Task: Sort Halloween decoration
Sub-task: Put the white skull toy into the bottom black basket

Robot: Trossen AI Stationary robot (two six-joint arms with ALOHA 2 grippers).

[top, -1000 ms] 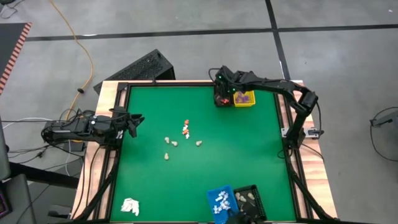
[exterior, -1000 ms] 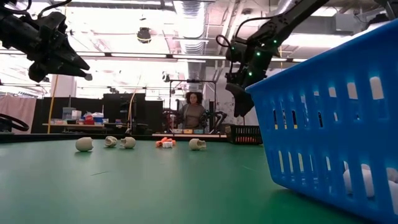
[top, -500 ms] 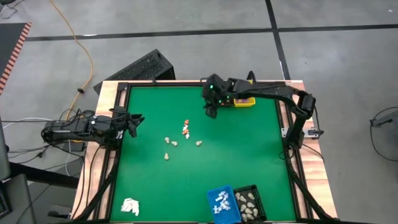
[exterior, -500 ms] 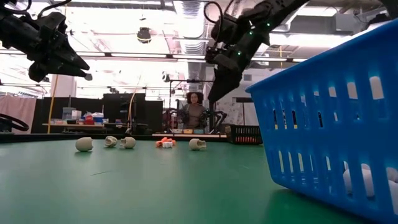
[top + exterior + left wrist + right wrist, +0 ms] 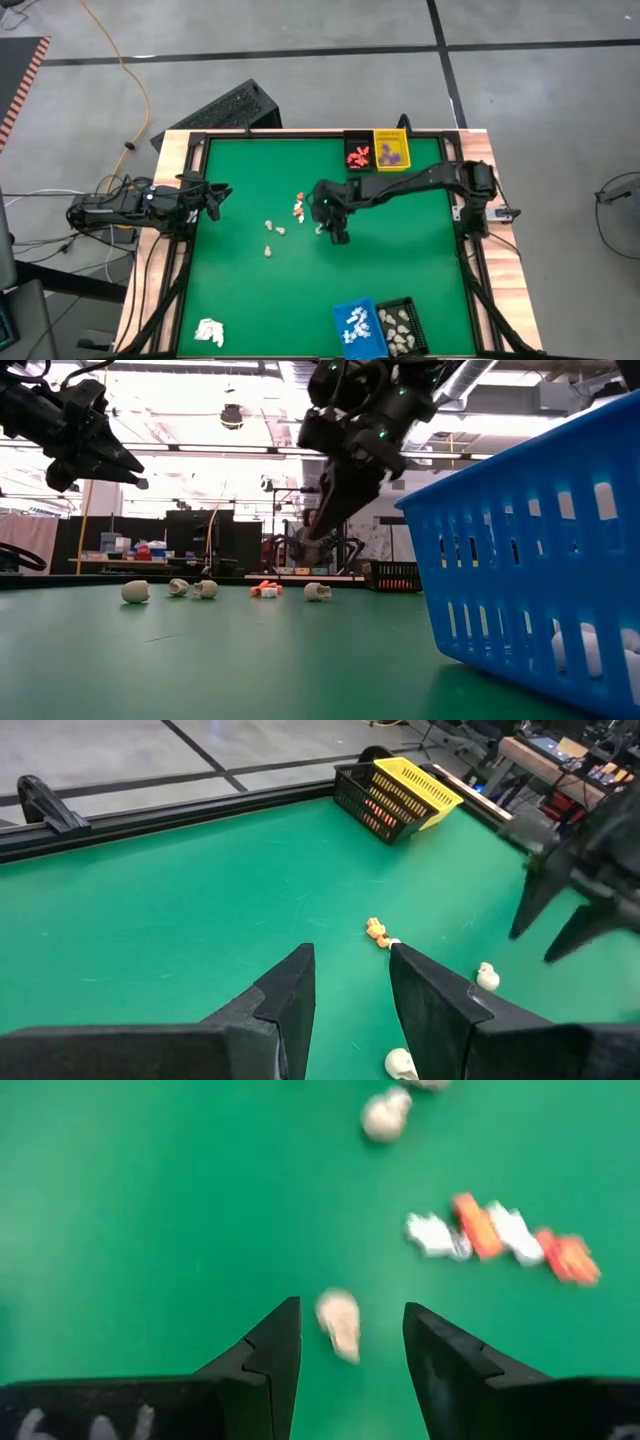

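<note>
since the earlier frame my right gripper (image 5: 338, 236) has swung away from the yellow basket (image 5: 392, 150) and black basket (image 5: 357, 155) at the far edge to the table's middle — it now hangs above a cream piece (image 5: 340, 1323), fingers parted, nothing held. orange and white pieces (image 5: 500, 1235) lie just beyond. my left gripper (image 5: 218, 193) waits over the left edge — fingers apart, empty. sorted pieces fill the near blue basket (image 5: 357, 328).
</note>
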